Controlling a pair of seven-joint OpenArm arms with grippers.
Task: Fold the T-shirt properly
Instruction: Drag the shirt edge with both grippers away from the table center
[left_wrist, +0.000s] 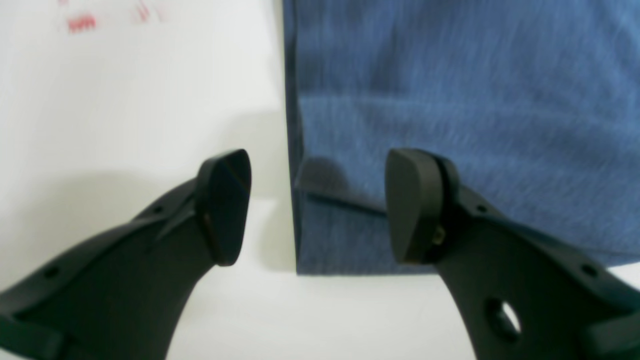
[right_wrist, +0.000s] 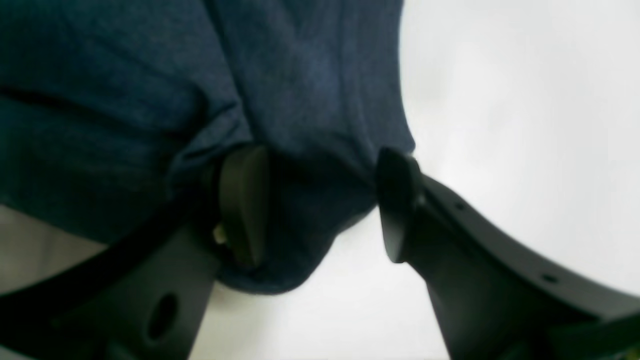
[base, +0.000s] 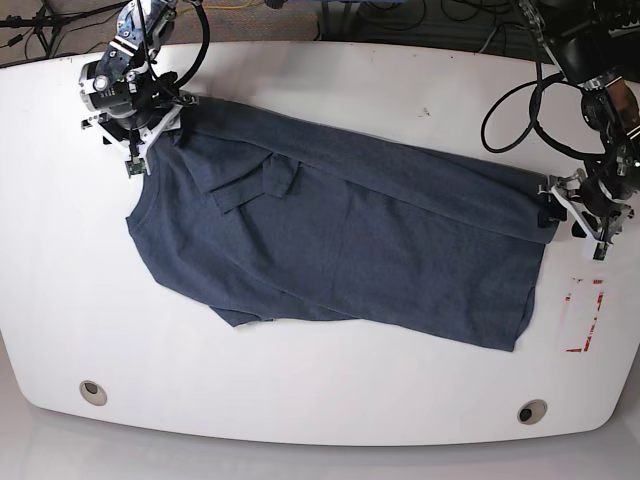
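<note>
Left gripper (left_wrist: 318, 206) agape at T-shirt (base: 340, 230) edge; right gripper (right_wrist: 320, 205) part open around fabric; red writing (left_wrist: 81, 23) unreadable.

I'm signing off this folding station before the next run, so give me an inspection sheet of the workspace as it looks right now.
Surface: white table, a red-printed marker near its right edge in the base view.
Job's things: T-shirt lying spread out, long edge folded over, one sleeve flipped onto the body.
Clutter: nothing seen.
Grippers: left gripper open, jaws astride the shirt's bottom corner, nothing pinched; right gripper has bunched cloth between its jaws at the shoulder end, not pinched.
Cables: black cables loop over the table beside the left arm.
Surroundings: more cabling beyond the far edge.
</note>
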